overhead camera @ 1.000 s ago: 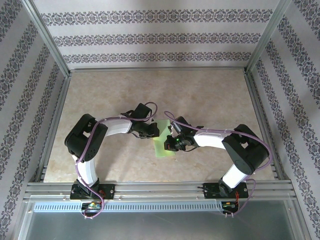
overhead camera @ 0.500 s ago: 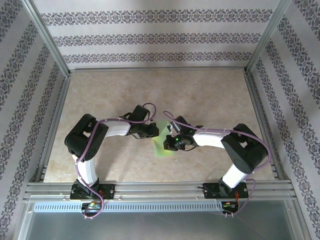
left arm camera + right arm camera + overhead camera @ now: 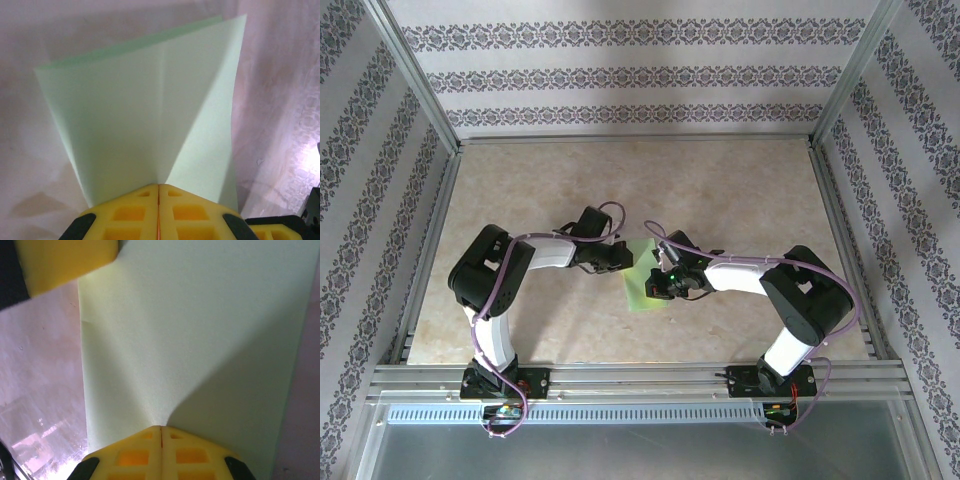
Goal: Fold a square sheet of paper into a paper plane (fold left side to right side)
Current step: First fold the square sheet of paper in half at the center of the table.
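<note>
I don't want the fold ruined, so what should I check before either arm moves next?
1. Left tool shut, tip on the paper: ok.
2. Right tool shut, tip on the paper: ok.
3. Light green square sheet of paper folded over into two layers: ok.
4. Layer edges flush: not ok. A thin strip of the lower layer shows along the far edge in the left wrist view.
5. Sheet lying on the beige mottled tabletop: ok.
6. Tools pinching the sheet, or only pressing it down: cannot tell.
</note>
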You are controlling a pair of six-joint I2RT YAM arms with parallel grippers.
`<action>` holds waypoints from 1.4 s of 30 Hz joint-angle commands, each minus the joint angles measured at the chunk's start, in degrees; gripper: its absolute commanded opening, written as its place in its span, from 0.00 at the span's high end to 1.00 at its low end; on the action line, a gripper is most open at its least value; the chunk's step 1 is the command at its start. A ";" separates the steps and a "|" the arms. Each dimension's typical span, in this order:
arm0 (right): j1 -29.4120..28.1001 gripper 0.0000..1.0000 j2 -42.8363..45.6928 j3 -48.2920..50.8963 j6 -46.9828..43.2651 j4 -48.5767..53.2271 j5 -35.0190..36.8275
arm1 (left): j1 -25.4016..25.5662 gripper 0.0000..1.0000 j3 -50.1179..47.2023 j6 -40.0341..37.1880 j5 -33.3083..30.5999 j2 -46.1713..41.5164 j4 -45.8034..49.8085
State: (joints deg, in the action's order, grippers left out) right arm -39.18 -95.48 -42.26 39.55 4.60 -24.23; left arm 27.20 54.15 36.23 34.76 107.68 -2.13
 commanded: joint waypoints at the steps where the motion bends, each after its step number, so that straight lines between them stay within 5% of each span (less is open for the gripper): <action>1: -0.47 1.00 -3.92 2.89 -1.34 9.50 7.11 | -3.84 0.91 2.71 -1.77 -4.44 2.65 0.65; 21: -0.51 1.00 -3.49 4.20 1.30 6.55 6.39 | -9.18 0.91 12.59 -3.27 -4.57 9.44 1.35; 32: -0.55 1.00 -1.26 4.35 6.16 -0.29 4.00 | -9.11 0.91 6.80 -4.23 -4.94 -2.88 2.38; 42: -1.19 0.74 4.78 -2.45 5.97 -2.39 2.10 | -5.58 0.91 -5.68 0.02 -4.68 -17.33 7.59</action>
State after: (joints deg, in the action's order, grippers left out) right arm -39.92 -93.23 -41.65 45.91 1.10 -22.87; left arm 19.68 50.70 34.20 30.37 92.14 1.04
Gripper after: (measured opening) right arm 0.247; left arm 0.089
